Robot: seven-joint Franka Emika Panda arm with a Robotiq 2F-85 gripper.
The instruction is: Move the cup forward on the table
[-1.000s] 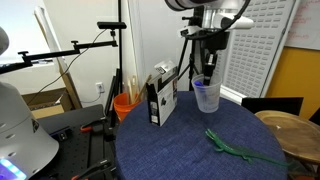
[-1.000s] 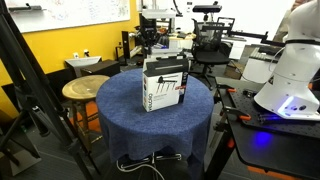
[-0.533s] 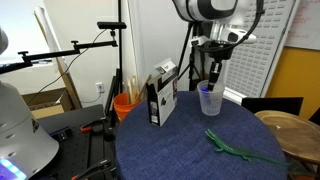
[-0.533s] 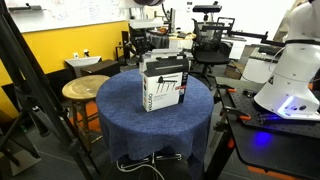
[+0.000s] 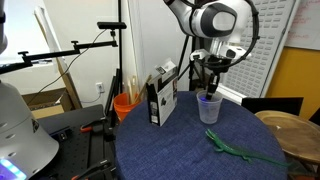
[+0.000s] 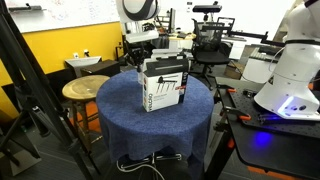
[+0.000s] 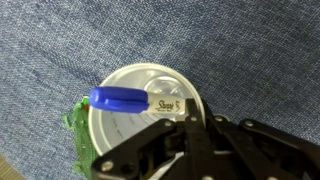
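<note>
In an exterior view, the gripper (image 5: 208, 88) has carried the cup (image 5: 210, 108) nearer the camera, to about 12 o'clock on the table (image 5: 170, 150), beside the box (image 5: 160, 98); the move looks well under way. In an exterior view, the box (image 6: 165, 85) hides only part of the cup. In the wrist view, the jaws appear nearly closed, pinching the rim at 4 o'clock; a green toy (image 7: 75, 120) is half hidden at the cup's 9 o'clock.
</note>
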